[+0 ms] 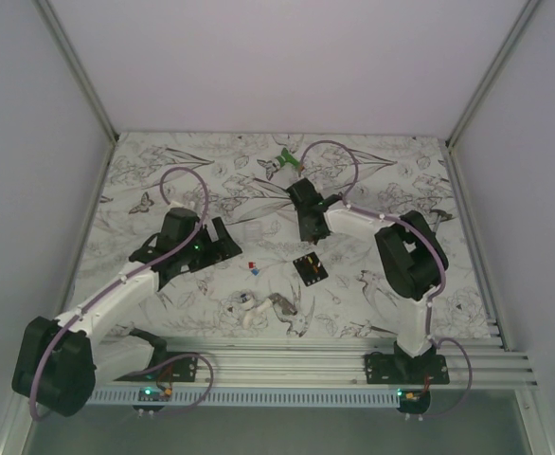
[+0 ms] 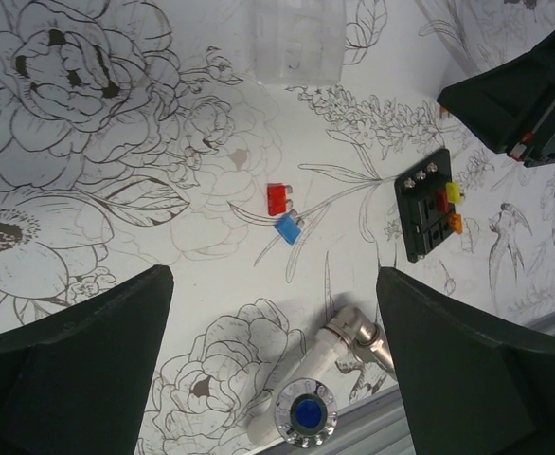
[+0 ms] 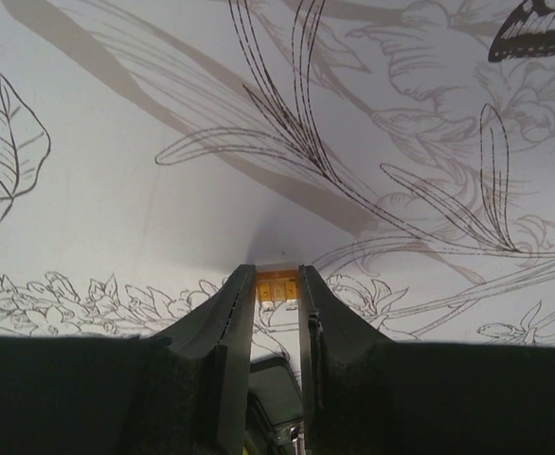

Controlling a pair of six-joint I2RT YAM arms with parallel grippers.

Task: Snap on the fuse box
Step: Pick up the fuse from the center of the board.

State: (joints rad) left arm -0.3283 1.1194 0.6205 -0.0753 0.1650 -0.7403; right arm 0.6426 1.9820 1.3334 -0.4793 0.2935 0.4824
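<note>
My right pincer (image 3: 277, 277) is clenched on an orange fuse (image 3: 277, 288), my left pincer (image 2: 273, 280) released. The fuse box (image 2: 421, 213) lies at right in the left wrist view, three fuses (image 2: 441, 201) seated in it. A red fuse (image 2: 277, 199) and a blue fuse (image 2: 287, 228) lie loose at centre, so I judge work remains.

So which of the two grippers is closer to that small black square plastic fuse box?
Right. The right gripper hangs just beyond the fuse box, on its far side; the left gripper sits well off to its left.
</note>
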